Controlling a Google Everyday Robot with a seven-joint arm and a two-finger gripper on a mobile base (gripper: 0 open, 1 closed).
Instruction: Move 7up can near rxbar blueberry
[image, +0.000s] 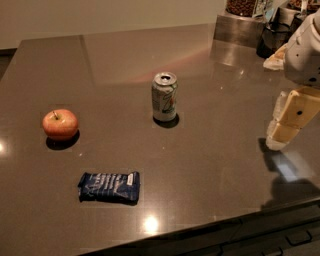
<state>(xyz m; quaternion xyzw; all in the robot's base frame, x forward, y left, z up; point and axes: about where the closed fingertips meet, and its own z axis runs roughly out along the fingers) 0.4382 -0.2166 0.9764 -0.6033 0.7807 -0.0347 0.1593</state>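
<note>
The 7up can (164, 97) stands upright near the middle of the dark countertop (220, 165), silver with green and reddish marks and a silver top. The rxbar blueberry (109, 187) lies flat in its navy-blue wrapper toward the front left, well apart from the can. My gripper (281, 129) hangs at the right edge of the view, cream-coloured fingers pointing down and left, well above the counter, far to the right of the can and holding nothing.
A red-yellow apple (60, 124) sits at the left, behind the bar. Metal containers and dark objects (250, 22) stand at the back right corner. The counter's front edge (220, 222) runs diagonally along the bottom right.
</note>
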